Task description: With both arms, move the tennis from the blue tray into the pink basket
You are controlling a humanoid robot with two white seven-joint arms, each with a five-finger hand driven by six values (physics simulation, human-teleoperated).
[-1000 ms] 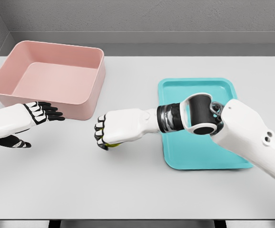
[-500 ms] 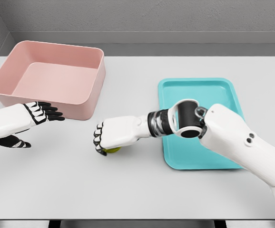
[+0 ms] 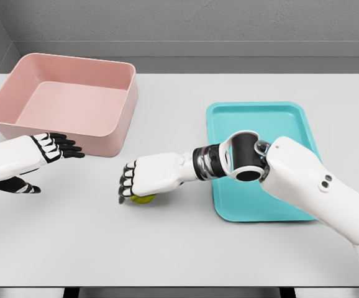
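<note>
A yellow-green tennis ball (image 3: 145, 198) lies on the white table (image 3: 179, 242), between the pink basket (image 3: 120, 127) and the blue tray (image 3: 254, 115). My right hand (image 3: 130, 186) hovers palm-down over the ball, covering most of it; its fingers (image 3: 125, 180) are loosened and point down at the ball's left side. The right arm crosses the tray's whole width. My left hand (image 3: 54, 166) is open, fingers spread, just in front of the basket's near wall, about a hand's length left of the ball.
The basket stands at the table's far left and shows nothing inside. The tray lies right of the middle, with nothing visible on its uncovered part. A grey wall runs behind the table's far edge.
My right hand has lowered the ball onto the table. Its fingers have uncurled a little. The left hand has not moved.
</note>
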